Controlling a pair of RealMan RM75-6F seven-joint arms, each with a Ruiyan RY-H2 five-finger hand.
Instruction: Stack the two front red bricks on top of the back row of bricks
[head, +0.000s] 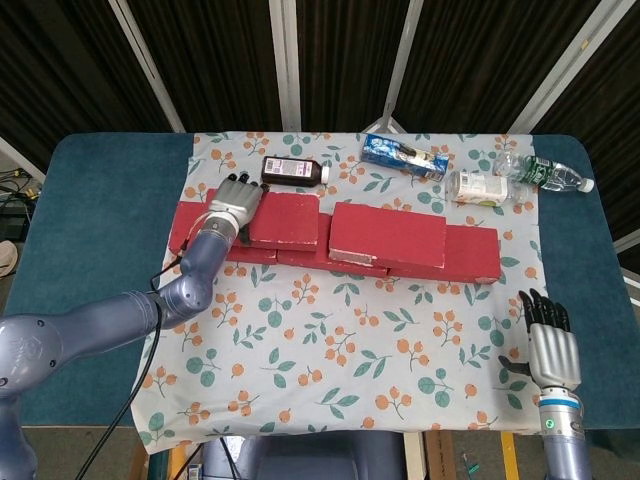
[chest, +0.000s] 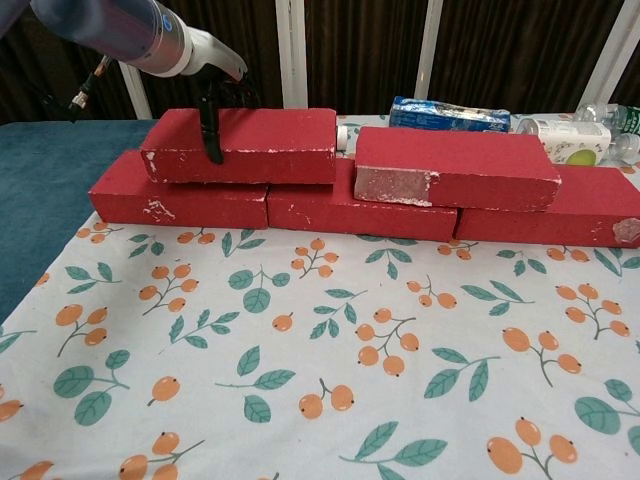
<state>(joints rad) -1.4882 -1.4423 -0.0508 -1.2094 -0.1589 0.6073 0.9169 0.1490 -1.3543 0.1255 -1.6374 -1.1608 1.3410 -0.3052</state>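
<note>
Lab: cloth-covered test table (head: 90, 190)

I can't read a single word or number from either camera. The dark bottle (head: 295, 170) lying behind the bricks has a pale label with print on it, but it is only a blur from the head view. The blue packet (head: 405, 156) carries white lettering, possibly a brand name, too small for me to make out in the head or chest view. The white bottle (head: 483, 187) and the clear bottle's green label (head: 542, 172) give me nothing legible either.
</note>
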